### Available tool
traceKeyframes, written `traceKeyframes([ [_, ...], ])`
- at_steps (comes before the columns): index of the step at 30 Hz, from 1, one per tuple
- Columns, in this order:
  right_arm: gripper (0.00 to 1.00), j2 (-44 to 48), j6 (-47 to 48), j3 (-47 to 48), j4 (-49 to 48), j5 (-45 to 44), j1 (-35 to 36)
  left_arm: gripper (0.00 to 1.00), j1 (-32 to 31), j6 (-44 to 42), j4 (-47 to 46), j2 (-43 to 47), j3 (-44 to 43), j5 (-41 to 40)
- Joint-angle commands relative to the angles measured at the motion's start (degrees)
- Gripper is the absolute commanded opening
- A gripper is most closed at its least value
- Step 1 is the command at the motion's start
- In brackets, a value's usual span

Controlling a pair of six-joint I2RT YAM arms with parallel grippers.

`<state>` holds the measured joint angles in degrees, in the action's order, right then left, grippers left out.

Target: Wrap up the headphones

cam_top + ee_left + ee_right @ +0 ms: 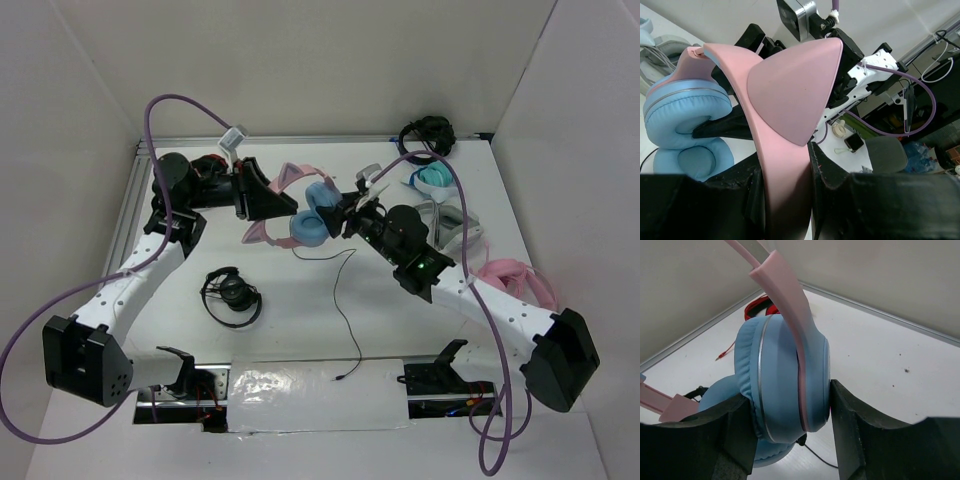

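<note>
Looking down from above, we find the headphones (pixel 310 230) lifted off the desk (pixel 420 340) toward its far middle, slung between the two arms. Our left tool (pixel 282 207) is clamped on the pink headband (pixel 785 200); in the left wrist view both black fingers (pixel 827 175) press against the band's sides just below one cat ear (pixel 795 90), with the light blue ear cups (pixel 680 115) stacked off to the left. Our right tool (pixel 337 216) is closed on one ear cup (pixel 785 385): in the right wrist view its fingers (pixel 847 430) sit on either side of the cup, touching padding and shell, and the pink band runs up across the cup's face. The second cup shows lower and behind the first. From the cups the thin black cable (pixel 338 300) drops to the desk and trails loosely toward the near edge, its end lying about midway between the arm bases. Small black headphones (pixel 232 297) rest on the desk below the left arm, well apart from the held set. All-pink headphones (pixel 515 280) lie at the right side beside the right arm. Red-and-black headphones (pixel 757 307) lie by the far wall.
</note>
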<state>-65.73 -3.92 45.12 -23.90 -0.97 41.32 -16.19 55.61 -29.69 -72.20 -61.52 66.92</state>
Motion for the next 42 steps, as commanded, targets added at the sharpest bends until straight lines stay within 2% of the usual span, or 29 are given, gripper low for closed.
traceKeyframes([
  [1, 0.0, 0.6, -1.9, 4.7, -0.2, -6.8, 0.8, 0.12, -1.1, -2.6, -2.8, 0.3, -1.1, 0.9],
  [2, 0.0, 1.0, -2.1, 5.0, 0.4, -7.6, 0.9, 0.27, -1.2, -3.6, -0.3, 0.4, -1.4, 0.7],
  [3, 0.0, 1.2, -2.6, 5.2, 1.4, -8.9, 1.0, 0.61, -1.2, -5.3, 0.7, 0.4, -1.8, 0.4],
  [4, 0.0, 2.0, -3.1, 5.8, 3.2, -9.7, 1.0, 0.76, -1.2, -6.2, 2.2, 0.5, -1.9, -0.6],
  [5, 0.0, 2.4, -3.5, 6.5, 4.8, -10.3, 1.0, 0.99, -1.3, -7.1, 3.1, 0.6, -2.0, -1.3],
  [9, 0.0, 3.0, -3.8, 10.3, 15.2, -13.4, 1.0, 0.99, -1.7, -16.6, 11.5, 1.0, -3.3, -6.2],
  [10, 0.0, 2.7, -4.2, 12.2, 20.1, -14.7, 1.0, 0.99, -2.4, -18.3, 13.1, 0.9, -3.8, -9.7],
  [12, 0.0, 2.8, -5.4, 13.6, 23.4, -15.6, 1.1, 0.99, -3.4, -23.0, 17.5, 0.8, -4.1, -14.3],
  [16, 0.0, 3.9, -6.4, 16.1, 31.9, -18.2, 1.4, 0.99, -6.8, -29.6, 24.5, 0.0, -5.1, -35.3],
  [19, 0.0, 3.8, -5.9, 19.4, 38.9, -18.5, 1.8, 0.99, -7.2, -31.1, 26.4, -0.9, -5.1, -40.3],
  [22, 0.0, 3.9, -4.1, 19.7, 41.0, -17.3, 2.7, 0.91, -8.0, -32.4, 26.4, -2.1, -5.5, -41.8],
  [23, 0.0, 4.1, -3.3, 19.7, 41.6, -15.4, 2.7, 0.8, -8.2, -32.9, 26.4, -2.6, -5.5, -42.8],
  [25, 0.0, 5.2, -2.5, 20.4, 43.2, -12.8, 2.6, 0.67, -8.8, -33.5, 26.8, -3.2, -5.6, -44.2],
  [26, 0.0, 5.7, -1.4, 20.5, 44.0, -9.9, 2.6, 0.55, -8.8, -33.6, 26.9, -3.8, -5.7, -45.3],
  [28, 0.0, 6.9, -1.4, 21.1, 45.3, -6.3, 2.1, 0.42, -8.7, -34.5, 26.9, -4.4, -5.6, -45.4],
  [29, 0.0, 7.4, -1.7, 21.9, 46.7, -2.6, 1.7, 0.25, -8.7, -34.8, 26.8, -4.3, -5.3, -44.9],
  [31, 0.0, 8.2, -2.4, 22.7, 47.4, 0.7, 0.1, 0.14, -8.8, -34.9, 26.2, -4.0, -4.8, -44.0],
  [32, 0.0, 8.3, -3.4, 22.9, 47.5, 4.3, -0.4, 0.05, -8.8, -34.4, 25.2, -3.6, -3.9, -43.5],
  [34, 0.0, 9.0, -4.3, 22.9, 47.5, 6.3, -1.8, 0.0, -8.8, -34.6, 23.8, -2.4, -2.8, -41.6],
  [39, 0.0, 9.7, -5.9, 21.7, 46.7, 1.2, -2.7, 0.0, -8.8, -34.7, 20.5, 0.3, 0.2, -38.5],
  [42, 0.0, 9.0, -5.2, 20.1, 45.3, 1.4, -2.6, 0.0, -8.8, -33.2, 19.5, 1.9, 1.0, -35.6],
])
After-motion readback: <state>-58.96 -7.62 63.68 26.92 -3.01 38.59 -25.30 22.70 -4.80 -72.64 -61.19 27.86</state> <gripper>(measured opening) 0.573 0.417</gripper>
